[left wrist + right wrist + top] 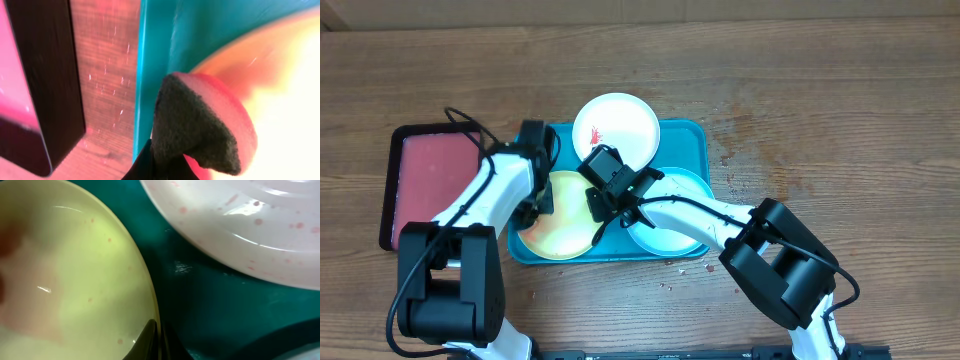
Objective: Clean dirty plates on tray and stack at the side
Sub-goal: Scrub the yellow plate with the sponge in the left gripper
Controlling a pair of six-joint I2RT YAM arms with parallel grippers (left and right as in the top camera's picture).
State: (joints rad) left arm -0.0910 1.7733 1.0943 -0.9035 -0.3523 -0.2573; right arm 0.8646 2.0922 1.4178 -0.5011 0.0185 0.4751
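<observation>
Your left gripper (534, 203) is pinched on a pink foam sponge (200, 125) with a dark scouring face, at the left edge of the round yellow-green plastic plate (565, 225). Your right gripper (604, 203) is clamped on that plate's right rim. All 3 plates lie in the large teal rectangular plastic tray (685, 135): round white plastic plate (615, 125) behind, round pale blue plastic plate (685, 190) right.

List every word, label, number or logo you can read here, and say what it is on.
None: no readable text on the tray, white plate, yellow-green plate, pale blue plate, dark-rimmed tray or sponge.
The red marks on the white plate are smears, not writing.
</observation>
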